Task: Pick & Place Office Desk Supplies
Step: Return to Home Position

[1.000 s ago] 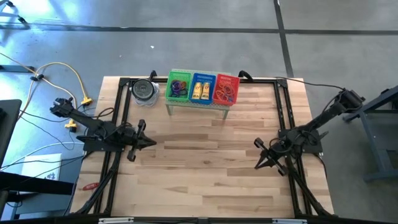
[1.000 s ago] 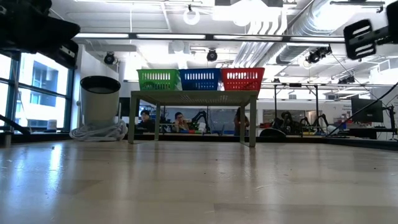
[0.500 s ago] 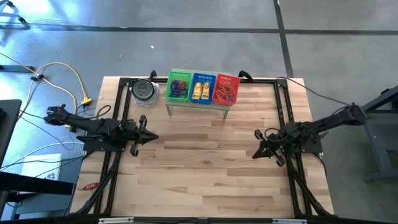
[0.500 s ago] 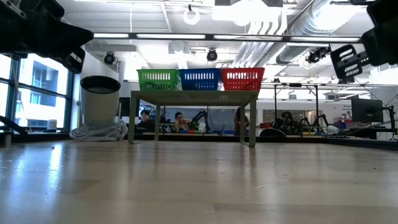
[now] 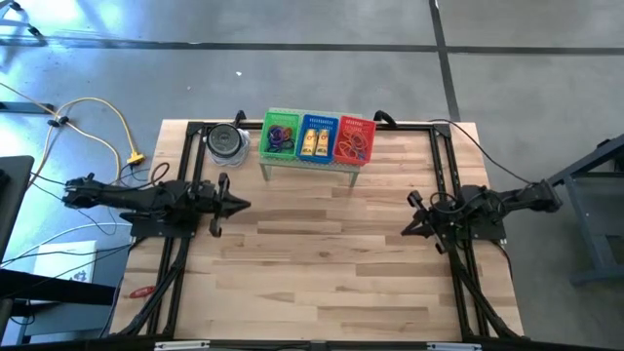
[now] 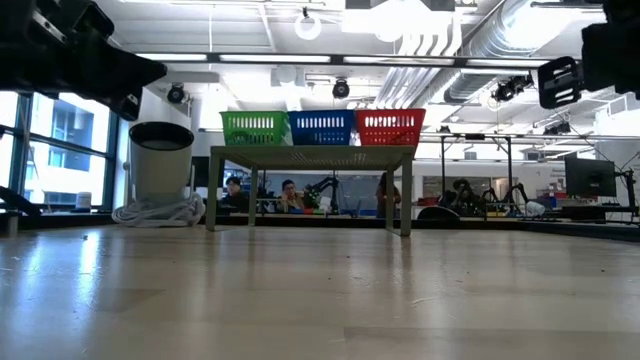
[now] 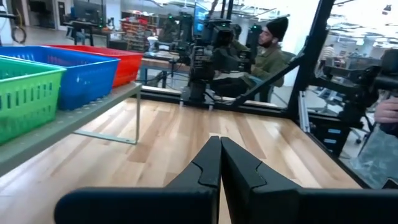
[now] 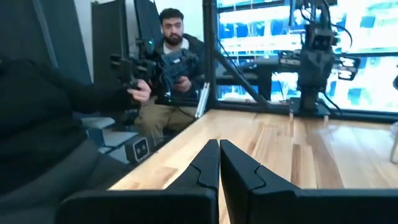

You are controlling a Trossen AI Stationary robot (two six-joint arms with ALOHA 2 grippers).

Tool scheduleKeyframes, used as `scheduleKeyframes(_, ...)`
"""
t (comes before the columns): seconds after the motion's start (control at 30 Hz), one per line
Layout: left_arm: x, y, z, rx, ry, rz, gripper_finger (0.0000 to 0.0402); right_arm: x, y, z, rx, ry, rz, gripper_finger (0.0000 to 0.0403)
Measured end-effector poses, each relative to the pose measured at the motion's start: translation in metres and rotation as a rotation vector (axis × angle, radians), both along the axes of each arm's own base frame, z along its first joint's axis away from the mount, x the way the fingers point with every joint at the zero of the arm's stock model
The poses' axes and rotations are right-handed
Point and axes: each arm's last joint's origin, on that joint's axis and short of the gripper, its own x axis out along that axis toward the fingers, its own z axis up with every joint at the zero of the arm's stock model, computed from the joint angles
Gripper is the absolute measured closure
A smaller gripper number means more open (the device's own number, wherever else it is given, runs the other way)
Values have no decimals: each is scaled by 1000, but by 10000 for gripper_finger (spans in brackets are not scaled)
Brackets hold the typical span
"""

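Note:
Three small baskets stand in a row on a low grey shelf (image 5: 310, 162) at the table's far middle. The green basket (image 5: 281, 136) holds purple and blue loops, the blue basket (image 5: 317, 138) yellow blocks, the red basket (image 5: 354, 140) red band loops. My left gripper (image 5: 245, 205) hovers over the left part of the table, shut and empty, its fingers (image 7: 211, 163) level and pointing toward the table's right. My right gripper (image 5: 406, 230) hovers near the right rail, shut and empty (image 8: 219, 144), pointing toward the table's left.
A round lidded container (image 5: 227, 142) stands left of the shelf on the far side. Black frame rails (image 5: 444, 175) run along the table's left, right and far sides. Bare wood (image 5: 322, 253) lies between the two grippers. People sit beyond the table (image 8: 166, 68).
Both grippers have stayed at about the same height. The left gripper has drifted a little toward the far edge and now lies level. The right gripper has stayed near the right rail while its elbow has swung toward the near edge.

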Motion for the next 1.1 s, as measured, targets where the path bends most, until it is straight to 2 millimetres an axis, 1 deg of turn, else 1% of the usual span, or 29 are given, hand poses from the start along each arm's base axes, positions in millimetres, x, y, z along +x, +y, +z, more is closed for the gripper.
scheduleKeyframes(0.2, 0, 7, 0, 11, 0, 20, 401, -1, -3, 0, -15, 27, -32, 401)
scheduleKeyframes(0.3, 0, 9, 0, 29, 0, 17, 401, 0, -6, 0, -16, 30, -80, 401)
scheduleKeyframes(0.5, 1, 11, -3, 27, 30, -39, 401, 1, -7, 0, -16, 38, -103, 401)
scheduleKeyframes(0.67, 0, 11, -4, 22, 37, -36, 401, 2, -11, -1, -71, 31, -238, 401)
scheduleKeyframes(0.83, 0, 11, -4, 11, 38, -35, 401, 2, -13, -2, -65, 38, -330, 401)
scheduleKeyframes(0.97, 0, 11, -4, 35, 38, -34, 401, 2, -14, -1, -65, 36, -335, 401)
scheduleKeyframes(1.1, 0, 11, -3, 15, 36, -35, 401, 2, -14, -1, -65, 35, -335, 401)
